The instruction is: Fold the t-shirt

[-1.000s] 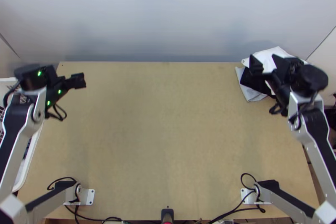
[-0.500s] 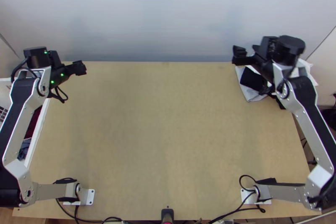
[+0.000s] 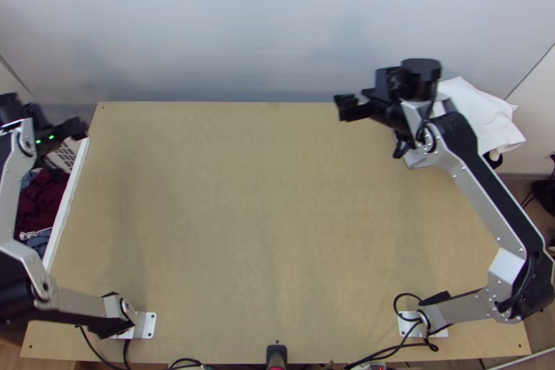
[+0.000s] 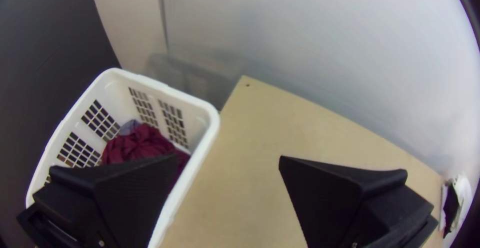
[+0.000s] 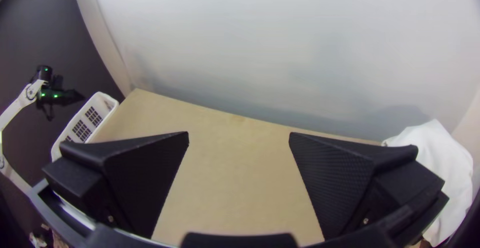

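My left gripper (image 3: pixel 78 130) hangs over the laundry basket's inner rim at the table's far left in the top view. In the left wrist view, the left gripper (image 4: pixel 230 178) is open, its fingers wide apart with nothing between them. My right gripper (image 3: pixel 345 107) is above the table's far edge, right of the middle; the right gripper (image 5: pixel 239 153) stands open and holds nothing. Inside the basket (image 4: pixel 210 128) a dark red cloth (image 4: pixel 137 145) lies bunched beside some bluish fabric. Which of the cloths is a t-shirt I cannot tell.
White cloth (image 3: pixel 479 114) is heaped at the table's far right corner, with black fabric partly under it. A pale wall rises behind the wooden table (image 3: pixel 270 217). Cables and a small black device (image 3: pixel 277 355) are at the near edge.
The left arm has swung left off the table's corner toward the basket, uncovering more of the red cloth. The right gripper has moved left, away from the white cloth.
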Action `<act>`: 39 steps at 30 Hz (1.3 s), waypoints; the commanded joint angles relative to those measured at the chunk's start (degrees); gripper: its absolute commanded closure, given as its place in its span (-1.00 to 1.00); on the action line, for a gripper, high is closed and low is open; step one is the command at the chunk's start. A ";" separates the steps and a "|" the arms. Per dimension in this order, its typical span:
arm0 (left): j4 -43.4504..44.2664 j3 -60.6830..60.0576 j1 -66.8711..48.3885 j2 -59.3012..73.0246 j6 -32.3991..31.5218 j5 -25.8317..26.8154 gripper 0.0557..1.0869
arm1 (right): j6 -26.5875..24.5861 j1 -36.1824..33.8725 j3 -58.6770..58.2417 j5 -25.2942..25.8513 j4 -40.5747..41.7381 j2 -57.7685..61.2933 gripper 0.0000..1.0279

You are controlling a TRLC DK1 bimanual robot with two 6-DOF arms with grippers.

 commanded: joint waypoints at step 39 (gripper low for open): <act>10.69 36.56 25.86 61.10 18.05 -10.77 -0.90 | -2.34 5.31 -12.27 3.25 -1.83 -1.34 -0.81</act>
